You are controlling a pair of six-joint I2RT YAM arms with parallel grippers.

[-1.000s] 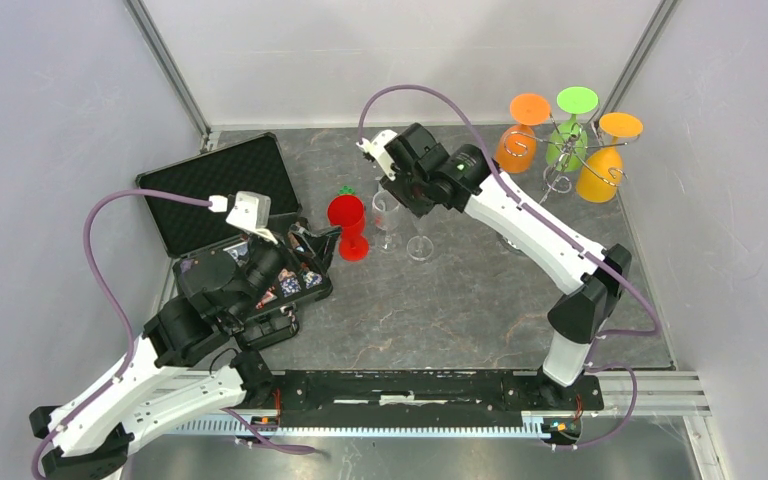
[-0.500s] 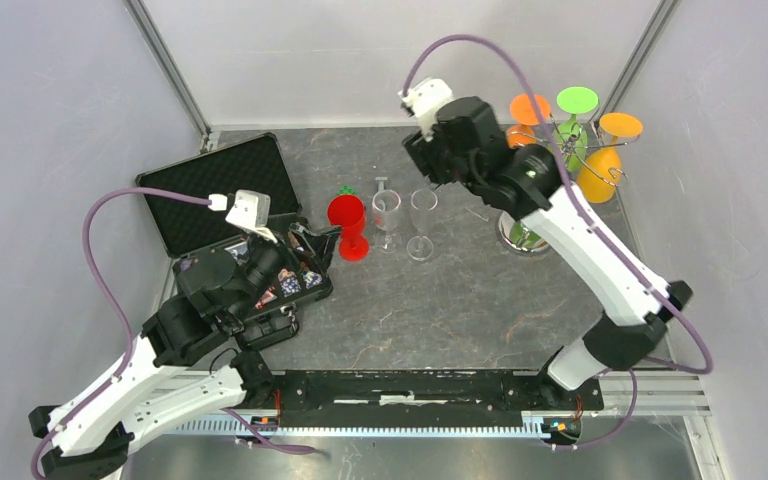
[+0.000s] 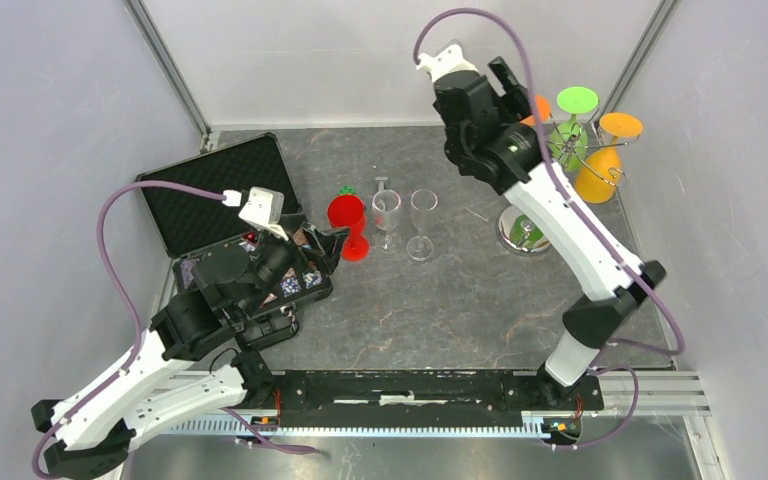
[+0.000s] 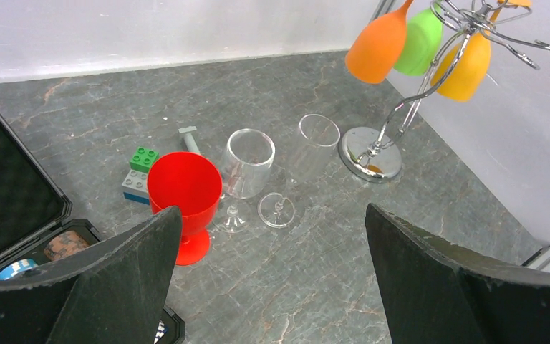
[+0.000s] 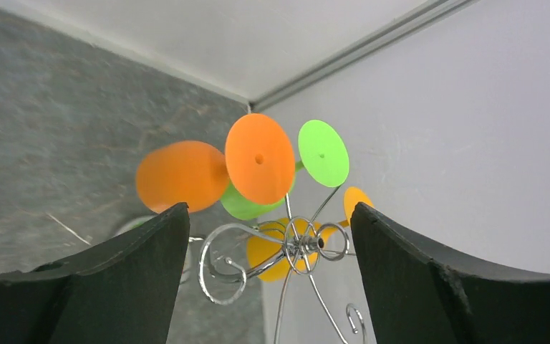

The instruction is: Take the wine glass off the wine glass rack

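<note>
The wine glass rack (image 3: 566,150) stands at the back right on its round shiny base (image 3: 522,232). Three wine glasses hang upside down from its curled arms: orange (image 5: 259,158), green (image 5: 323,153) and yellow (image 5: 272,251). My right gripper (image 3: 512,92) is raised beside the rack's top, next to the orange glass, which it partly hides from above. In the right wrist view the right gripper (image 5: 270,209) is open, with the rack's hub (image 5: 304,244) beyond the fingers and nothing between them. My left gripper (image 4: 271,215) hovers open, high at the left.
A red glass (image 3: 348,215) and two clear glasses (image 3: 387,210) (image 3: 422,215) stand upright mid-table, with a small toy brick (image 4: 138,170) behind them. An open black case (image 3: 222,182) lies at the left. Walls close in right behind the rack.
My right arm swung from the clear glasses up and right to the rack, and its jaws opened wide. The left arm shifted only slightly.
</note>
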